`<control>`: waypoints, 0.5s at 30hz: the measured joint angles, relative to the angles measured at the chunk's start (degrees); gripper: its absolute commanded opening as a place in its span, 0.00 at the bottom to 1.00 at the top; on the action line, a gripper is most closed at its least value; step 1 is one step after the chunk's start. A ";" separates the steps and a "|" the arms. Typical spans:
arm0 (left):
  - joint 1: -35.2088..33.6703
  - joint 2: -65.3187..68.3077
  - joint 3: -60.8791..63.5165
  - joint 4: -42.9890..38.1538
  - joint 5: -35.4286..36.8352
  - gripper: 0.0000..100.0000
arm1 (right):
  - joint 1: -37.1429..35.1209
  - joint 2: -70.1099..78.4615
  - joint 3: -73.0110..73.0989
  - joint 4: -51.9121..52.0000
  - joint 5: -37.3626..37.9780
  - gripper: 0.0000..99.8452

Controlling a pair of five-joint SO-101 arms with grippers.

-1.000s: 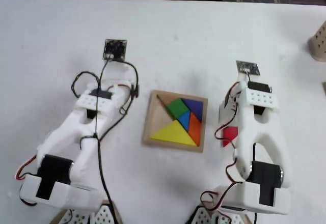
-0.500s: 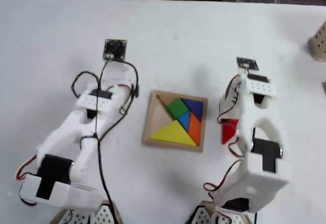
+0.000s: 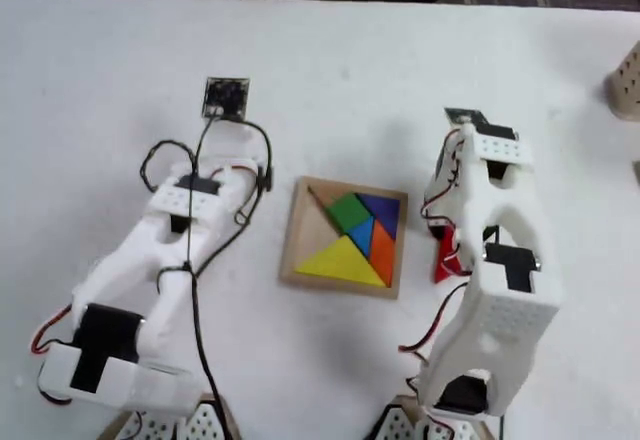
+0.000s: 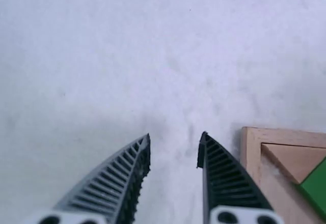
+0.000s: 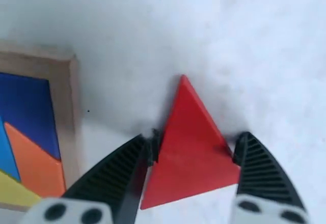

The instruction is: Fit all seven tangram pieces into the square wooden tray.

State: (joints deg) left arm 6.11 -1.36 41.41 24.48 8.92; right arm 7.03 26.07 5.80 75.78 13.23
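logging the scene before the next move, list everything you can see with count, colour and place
wooden tray: 1, light wood, mid-table between the arms
pieces in the tray: 6, green piece, dark blue piece, light blue piece, orange piece, yellow piece, plain wood piece; bare wood gap at its left side
red triangle: 1, red, just right of the tray, at the right hand
table: 1, white
perforated object: 1, tan, table's far right edge
left hand: 1, dark grey, open, over bare table by a tray corner
right hand: 1, dark grey, at the red triangle
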 measured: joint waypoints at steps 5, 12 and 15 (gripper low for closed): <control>0.00 0.00 0.00 0.00 0.00 0.17 | 0.00 0.00 0.18 0.09 1.14 0.23; 0.00 0.00 0.00 0.00 0.00 0.17 | 0.00 -1.32 -1.32 1.58 1.32 0.26; 0.00 0.00 0.00 0.00 0.00 0.17 | 0.00 -4.75 -1.41 4.75 1.23 0.30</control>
State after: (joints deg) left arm 6.11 -1.36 41.41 24.48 8.92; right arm 7.03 21.32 4.40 80.53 14.46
